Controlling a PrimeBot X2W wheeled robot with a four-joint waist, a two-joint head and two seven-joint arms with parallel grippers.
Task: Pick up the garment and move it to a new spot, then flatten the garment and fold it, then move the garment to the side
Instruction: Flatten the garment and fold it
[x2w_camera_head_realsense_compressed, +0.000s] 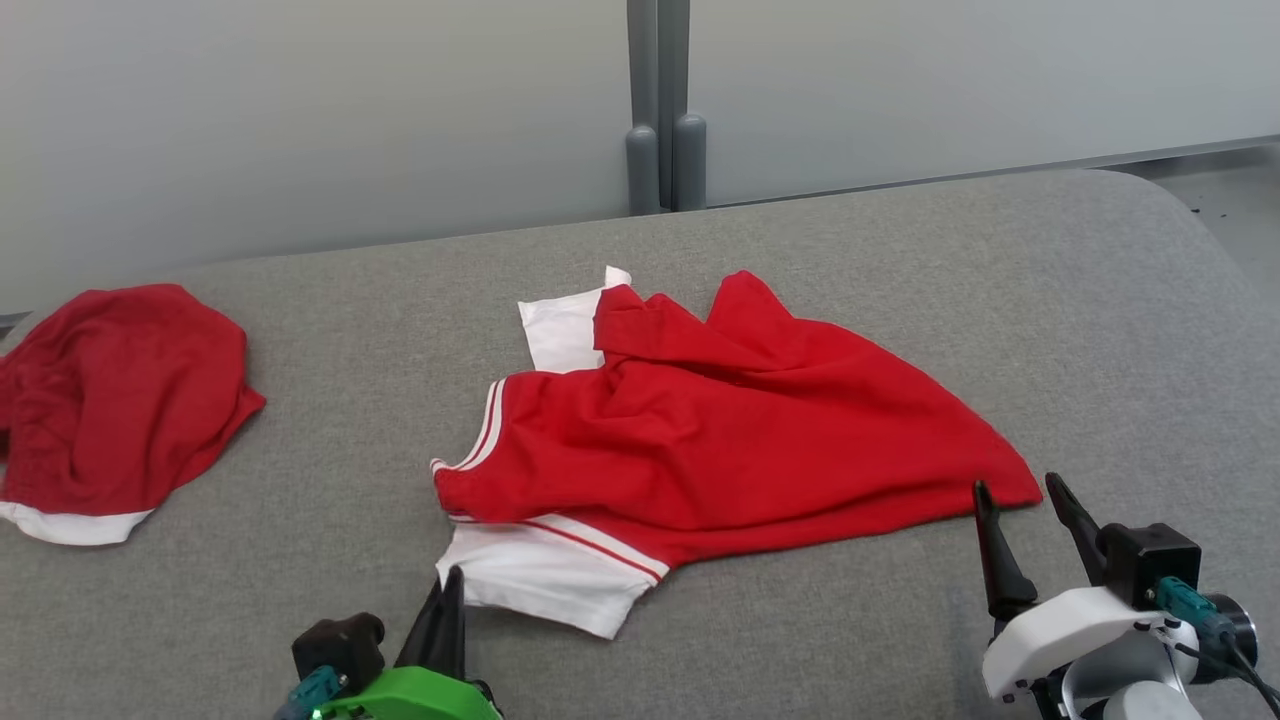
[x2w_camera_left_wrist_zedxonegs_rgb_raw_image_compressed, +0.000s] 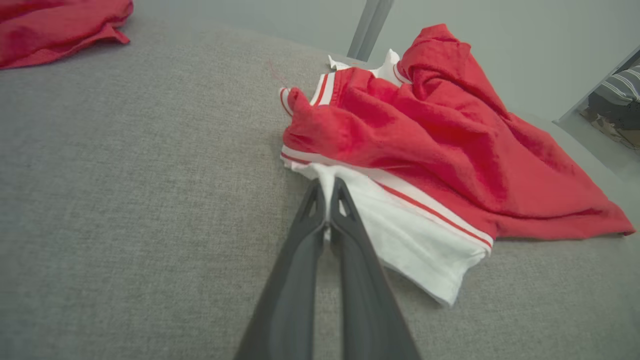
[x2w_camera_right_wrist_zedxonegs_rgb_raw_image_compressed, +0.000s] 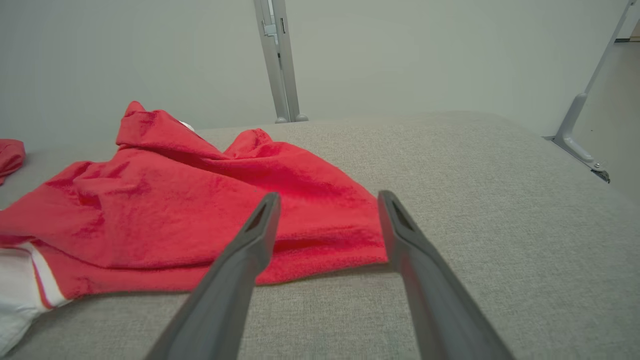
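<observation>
The garment (x2w_camera_head_realsense_compressed: 720, 440), a red shirt with white sleeves, lies rumpled mid-frame on the grey bench (x2w_camera_head_realsense_compressed: 900, 260). At lower centre of its wrist view, the left gripper (x2w_camera_left_wrist_zedxonegs_rgb_raw_image_compressed: 327, 189) is pinched together on the edge of the white sleeve (x2w_camera_left_wrist_zedxonegs_rgb_raw_image_compressed: 400, 240), probably as one hold for lifting. The right gripper (x2w_camera_right_wrist_zedxonegs_rgb_raw_image_compressed: 330, 196), fingers apart, sits at the hem corner (x2w_camera_right_wrist_zedxonegs_rgb_raw_image_compressed: 370, 250), seemingly lined up to take the opposite end. A second red shirt (x2w_camera_head_realsense_compressed: 110, 400) lies far left, well apart.
</observation>
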